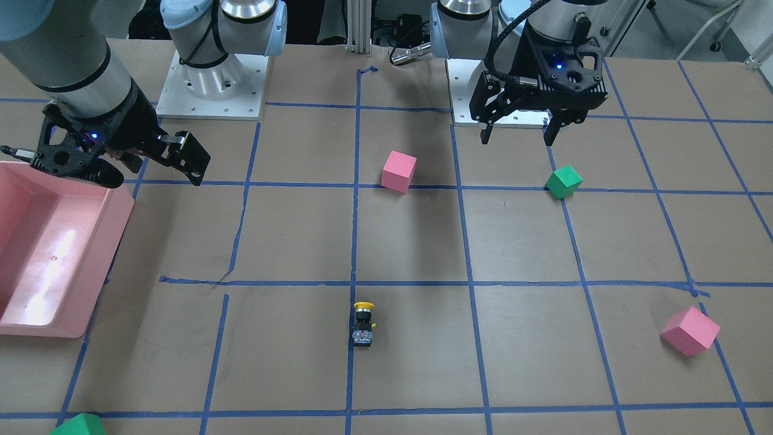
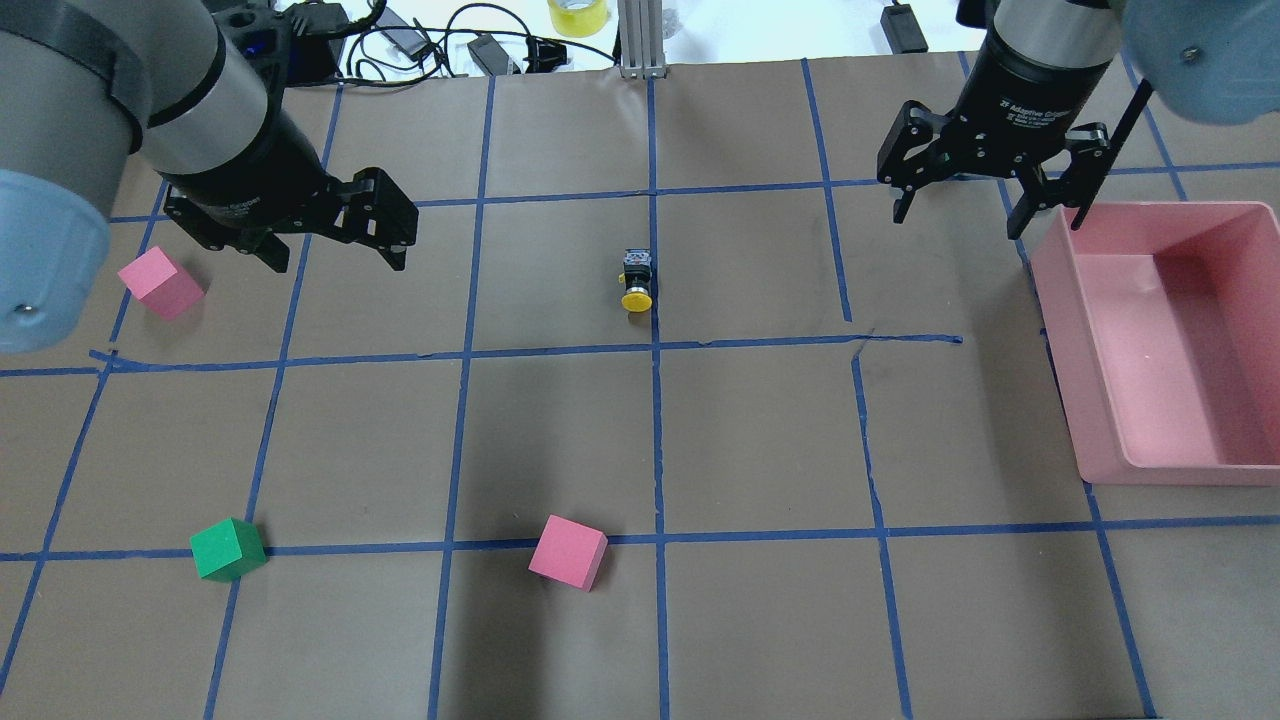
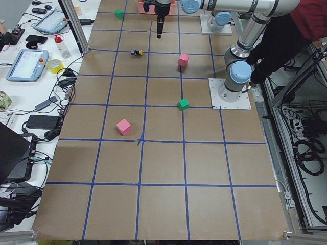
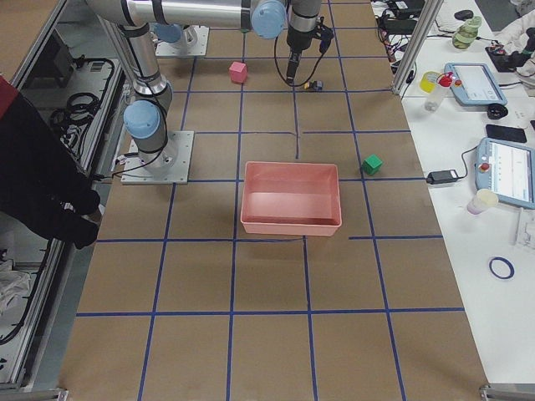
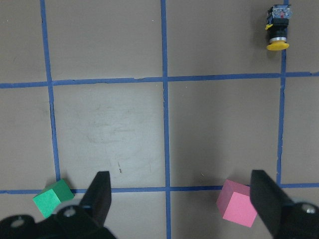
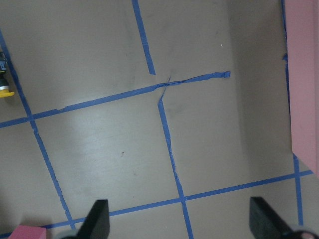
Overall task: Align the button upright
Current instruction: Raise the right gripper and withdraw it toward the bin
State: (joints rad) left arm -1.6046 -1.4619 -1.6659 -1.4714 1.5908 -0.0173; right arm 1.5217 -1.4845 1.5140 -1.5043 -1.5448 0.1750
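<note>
The button [image 2: 637,282] lies on its side on a blue tape line near mid-table, its yellow cap pointing toward the robot. It also shows in the front view [image 1: 363,323], in the left wrist view [image 5: 278,27] at top right, and at the left edge of the right wrist view [image 6: 4,84]. My left gripper [image 2: 335,262] hangs open and empty high over the table, well away from the button; it also shows in the front view [image 1: 517,142]. My right gripper [image 2: 957,222] is open and empty beside the pink bin, also far from the button.
A pink bin [image 2: 1060,330] stands on the robot's right. A pink cube [image 2: 568,552] and a green cube [image 2: 228,549] lie near the robot, and another pink cube [image 2: 160,283] lies at far left. Blue tape lines grid the brown table.
</note>
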